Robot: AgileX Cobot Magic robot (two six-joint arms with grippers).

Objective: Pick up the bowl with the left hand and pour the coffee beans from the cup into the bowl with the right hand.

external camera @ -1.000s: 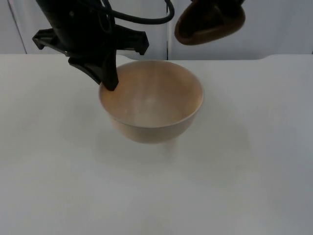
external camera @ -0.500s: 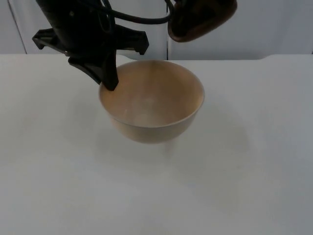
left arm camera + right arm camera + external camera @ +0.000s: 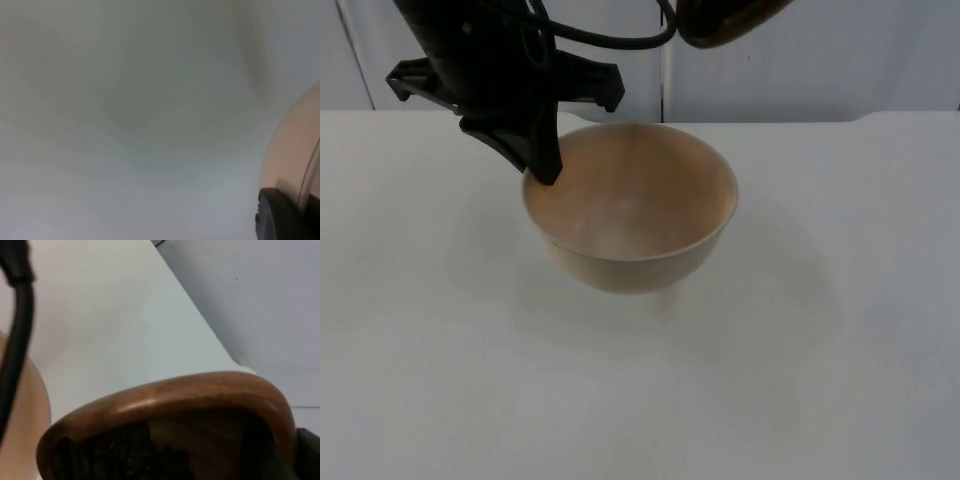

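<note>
A pale beige bowl (image 3: 630, 205) hangs a little above the white table, casting a faint shadow below it, and its inside is bare. My left gripper (image 3: 542, 168) is shut on the bowl's back-left rim. In the left wrist view a black fingertip (image 3: 281, 216) rests against the bowl's wall (image 3: 295, 155). A brown wooden cup (image 3: 725, 20) hovers high behind the bowl, partly cut off by the picture's edge. My right gripper (image 3: 287, 450) is shut on that cup (image 3: 170, 395), which is tilted, with dark coffee beans (image 3: 115, 457) lying inside it.
The white table (image 3: 820, 330) stretches open in front of and to both sides of the bowl. The grey partition wall (image 3: 880, 60) closes off the back edge.
The cup has risen and drifted slightly left, so less of it shows at the top. The bowl and the left gripper have stayed put.
</note>
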